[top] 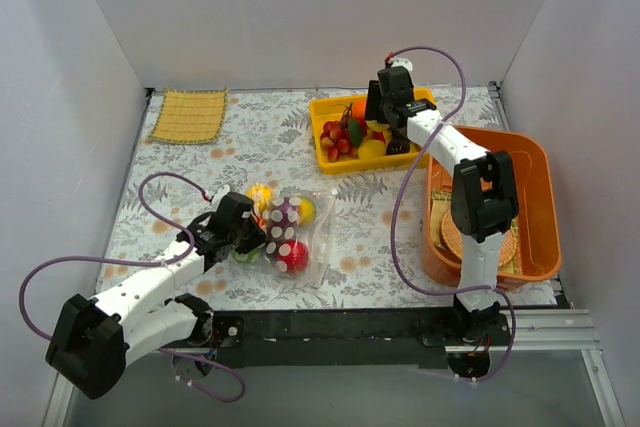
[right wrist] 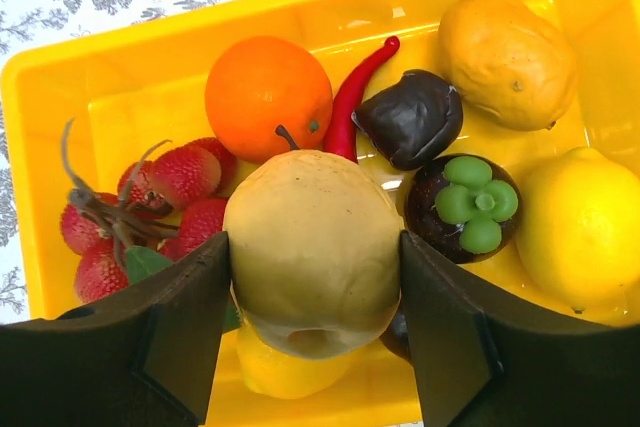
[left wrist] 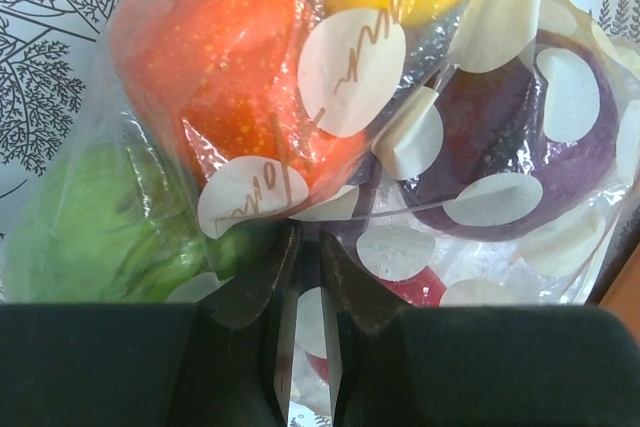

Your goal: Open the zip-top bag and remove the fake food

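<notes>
The zip-top bag (top: 305, 239), clear with whitish spots, lies on the table in front of the left arm. It holds fake food: an orange piece (left wrist: 215, 57), a green piece (left wrist: 90, 227), a purple piece (left wrist: 500, 137), plus yellow and red ones. My left gripper (top: 248, 237) is shut, pinching the bag's plastic at its left edge (left wrist: 308, 247). My right gripper (top: 395, 125) is over the yellow tray (top: 322, 159), open, with a tan pear-like fruit (right wrist: 312, 247) between its fingers. The tray holds an orange (right wrist: 268, 97), a lemon (right wrist: 580, 222), lychees (right wrist: 185, 175) and other pieces.
An orange bin (top: 538, 197) with a round woven mat (top: 452, 237) stands at the right, beside the right arm. A woven yellow mat (top: 188, 114) lies at the back left. White walls close in the table on three sides.
</notes>
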You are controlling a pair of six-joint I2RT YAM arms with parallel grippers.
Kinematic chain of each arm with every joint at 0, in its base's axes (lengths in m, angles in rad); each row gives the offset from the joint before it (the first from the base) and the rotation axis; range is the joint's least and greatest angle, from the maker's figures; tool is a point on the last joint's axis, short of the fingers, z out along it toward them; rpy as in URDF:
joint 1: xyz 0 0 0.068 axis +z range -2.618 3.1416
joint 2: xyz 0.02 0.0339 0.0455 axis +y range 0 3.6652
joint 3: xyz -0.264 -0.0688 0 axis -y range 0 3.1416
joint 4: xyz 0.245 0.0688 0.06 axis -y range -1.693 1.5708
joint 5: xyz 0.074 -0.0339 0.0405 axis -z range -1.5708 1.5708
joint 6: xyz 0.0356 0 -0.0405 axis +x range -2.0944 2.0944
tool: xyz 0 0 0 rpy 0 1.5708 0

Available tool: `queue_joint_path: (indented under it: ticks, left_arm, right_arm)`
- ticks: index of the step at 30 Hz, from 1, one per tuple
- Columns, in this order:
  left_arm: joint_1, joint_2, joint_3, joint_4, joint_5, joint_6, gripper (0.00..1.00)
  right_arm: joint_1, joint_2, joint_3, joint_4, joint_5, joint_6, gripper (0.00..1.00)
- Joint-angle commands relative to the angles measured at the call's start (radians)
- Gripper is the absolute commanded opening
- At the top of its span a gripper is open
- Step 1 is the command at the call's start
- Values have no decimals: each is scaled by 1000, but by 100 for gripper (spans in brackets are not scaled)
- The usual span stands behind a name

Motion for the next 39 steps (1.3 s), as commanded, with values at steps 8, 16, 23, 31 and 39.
queue_joint_path:
  ticks: [8,16,23,31,39]
  left_arm:
    - [6,-80,54,-46,39,43,16]
    - [6,-101,63,-57,51,54,16]
    - [6,-158,109,-102,74,65,18]
    - [-34,-152,75,-25,190,14,17]
    - [-117,-46,-3,90,158,-45,13]
  right_arm:
    - [2,-72,128,-151,-25,-46,87]
    - [96,-347,-114,-173,-74,-9,75]
    - [279,-690,-600,-27,-175,157,47]
    - [481,-816,-927,121,-209,358,29]
    - [555,-719,-1038,368,-284,438,28]
